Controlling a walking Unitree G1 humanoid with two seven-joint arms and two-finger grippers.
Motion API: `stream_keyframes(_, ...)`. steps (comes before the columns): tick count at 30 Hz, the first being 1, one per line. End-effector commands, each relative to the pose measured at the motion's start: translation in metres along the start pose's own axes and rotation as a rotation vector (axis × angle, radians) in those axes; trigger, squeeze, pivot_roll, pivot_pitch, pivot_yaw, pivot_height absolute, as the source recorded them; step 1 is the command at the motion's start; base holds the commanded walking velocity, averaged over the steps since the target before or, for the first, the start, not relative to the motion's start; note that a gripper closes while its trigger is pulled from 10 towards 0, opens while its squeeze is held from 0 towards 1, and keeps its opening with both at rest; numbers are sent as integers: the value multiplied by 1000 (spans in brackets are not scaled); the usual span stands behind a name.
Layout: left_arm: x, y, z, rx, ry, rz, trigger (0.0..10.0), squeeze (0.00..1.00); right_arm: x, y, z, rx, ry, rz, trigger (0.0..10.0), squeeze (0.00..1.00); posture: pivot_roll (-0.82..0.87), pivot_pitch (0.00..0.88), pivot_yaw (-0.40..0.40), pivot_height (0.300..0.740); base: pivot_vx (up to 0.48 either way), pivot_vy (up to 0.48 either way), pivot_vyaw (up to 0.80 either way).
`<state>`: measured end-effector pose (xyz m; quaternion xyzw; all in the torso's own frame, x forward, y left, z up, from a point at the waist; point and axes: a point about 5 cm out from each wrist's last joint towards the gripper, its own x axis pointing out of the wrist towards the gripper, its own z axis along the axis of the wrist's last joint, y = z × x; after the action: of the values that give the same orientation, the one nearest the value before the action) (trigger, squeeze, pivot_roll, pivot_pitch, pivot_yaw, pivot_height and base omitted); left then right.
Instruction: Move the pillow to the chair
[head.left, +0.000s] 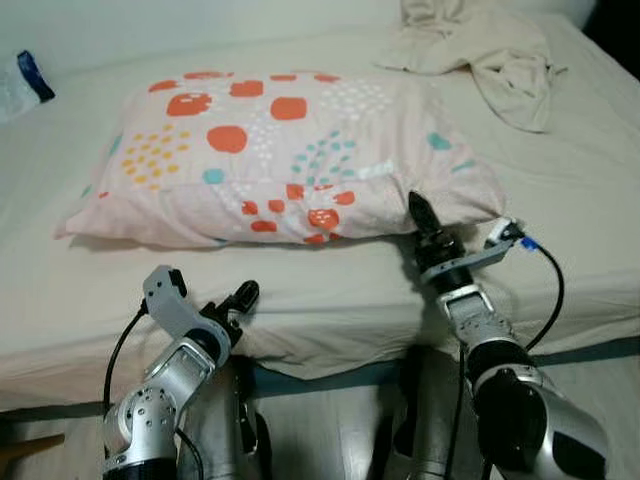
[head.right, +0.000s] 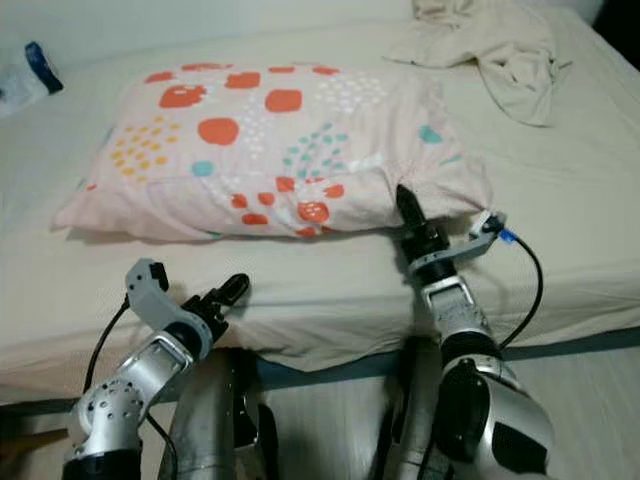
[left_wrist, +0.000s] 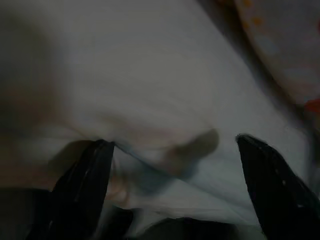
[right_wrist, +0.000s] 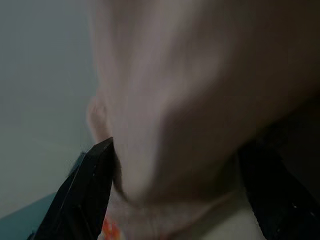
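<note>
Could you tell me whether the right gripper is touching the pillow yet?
Touching. In the right wrist view the pillow bulges between the open jaws of the right gripper; the left eye view shows its tip at the pillow's near edge.

Both eye views look down on the bed (head.left: 320, 290); wrist views sit close against pillow (head.left: 290, 150) and sheet.

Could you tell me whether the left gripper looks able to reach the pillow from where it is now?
Probably yes. The left gripper sits open at the bed's near edge, short of the pillow, with bare sheet between them and nothing in the way.
</note>
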<state>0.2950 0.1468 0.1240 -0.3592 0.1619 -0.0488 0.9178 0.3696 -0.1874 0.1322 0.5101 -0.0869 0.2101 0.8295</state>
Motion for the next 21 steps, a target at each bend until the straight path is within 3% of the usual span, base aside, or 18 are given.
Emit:
stream_keyframes(1,1,-16,14,227,-3,-66,10000,0,-9,-6,-9,3,36,-23,10000,0,51,408,82,525,0,0,0)
stream_keyframes(4,-8,-6,19,653,128,-71,10000,0,-11,-8,-9,3,37,-34,10000,0,57,400,83,525,0,0,0)
stream_keyframes(5,-10,-3,20,739,154,-64,10000,0,-12,-9,-9,3,37,-35,10000,0,57,400,83,525,0,0,0)
stream_keyframes(6,-15,2,23,942,230,-75,10000,0,-12,-9,-9,2,42,-41,10000,0,60,397,80,525,0,0,0)
stream_keyframes(7,-15,2,23,942,230,-75,10000,0,-12,-9,-9,2,42,-41,10000,0,60,397,80,525,0,0,0)
stream_keyframes(8,-21,4,24,1059,291,-108,10000,0,-12,-9,-10,1,44,-44,10000,0,60,397,80,525,0,0,0)
stream_keyframes(10,-30,4,26,1170,381,-169,10000,0,-12,-9,-11,1,48,-48,10000,0,62,391,81,525,0,0,0)
stream_keyframes(13,-35,-6,35,1144,390,-235,10000,0,-12,-9,-12,1,51,-50,10000,0,59,388,81,525,0,0,0)
stream_keyframes(14,-36,-18,46,1103,332,-296,10000,0,-12,-9,-12,2,51,-50,10000,0,61,386,82,525,0,0,0)
stream_keyframes(16,-36,-21,48,1098,320,-311,10000,0,-12,-9,-13,2,51,-50,10000,0,61,386,82,525,0,0,0)
stream_keyframes(18,-45,-53,68,939,174,-535,10000,0,-13,-10,-14,2,55,-55,10000,0,62,385,82,525,0,0,0)
stream_keyframes(21,-48,-61,76,862,118,-579,10000,0,-13,-10,-14,1,56,-57,10000,0,64,383,83,525,0,0,0)
